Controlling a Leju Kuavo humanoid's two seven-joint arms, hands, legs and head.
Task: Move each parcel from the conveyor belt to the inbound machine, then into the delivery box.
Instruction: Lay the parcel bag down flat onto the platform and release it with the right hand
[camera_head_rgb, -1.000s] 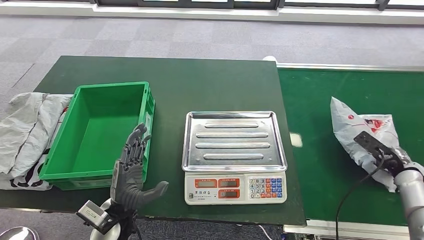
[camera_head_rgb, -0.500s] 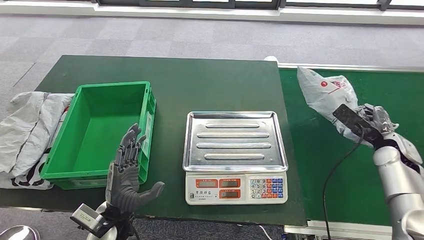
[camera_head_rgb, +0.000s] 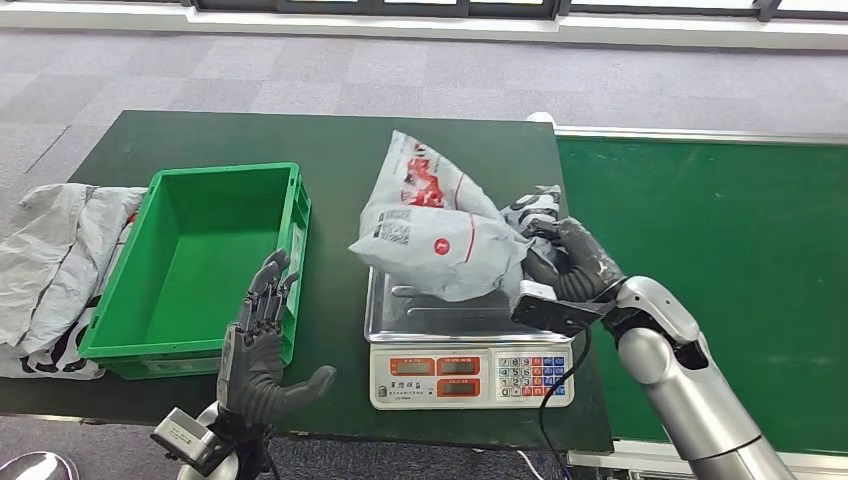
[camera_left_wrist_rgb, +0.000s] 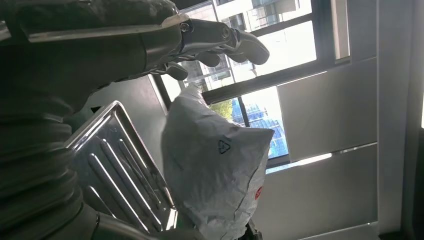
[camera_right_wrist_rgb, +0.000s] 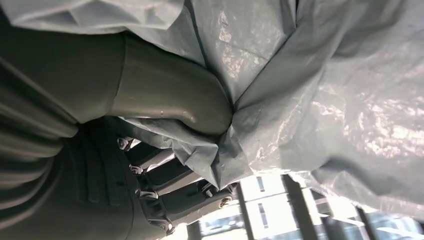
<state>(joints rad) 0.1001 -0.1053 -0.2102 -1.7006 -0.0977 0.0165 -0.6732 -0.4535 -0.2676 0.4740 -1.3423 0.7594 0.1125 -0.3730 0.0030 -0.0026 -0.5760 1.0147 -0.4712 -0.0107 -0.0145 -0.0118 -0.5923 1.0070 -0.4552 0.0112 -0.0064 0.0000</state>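
One parcel (camera_head_rgb: 440, 240) in play: a grey poly mailer with red print, gripped by the right hand (camera_head_rgb: 570, 262) at its 3 o'clock end and hanging over the steel pan of the weighing scale (camera_head_rgb: 468, 312), which I take to be the inbound machine. The lower edge is well clear of the pan.

Progress, my read:
- Belt-to-scale leg nearly done. Conveyor belt (camera_head_rgb: 720, 270) at 3 o'clock shows no parcels in frame.
- Left: release on the pan, weigh, then move to the green delivery box (camera_head_rgb: 200, 262) at 9 o'clock, which looks empty.
- Grey bags (camera_head_rgb: 50, 270) lie on the desk (camera_head_rgb: 330, 160) outboard of the box; unclear whether they are part of the job.

Left hand (camera_head_rgb: 262, 345) is at 7 o'clock near the box's front corner, fingers spread, holding nothing.

View differences:
- Right wrist view: thumb and fingers (camera_right_wrist_rgb: 165, 185) bunching a fold of the film. This confirms the grasp; the head view shows the hand only from behind.
- Left wrist view: parcel held up above the ribbed pan, seen from low down, with windows behind. Its base is hidden.
- Only the head view shows the layout: box, scale, belt.
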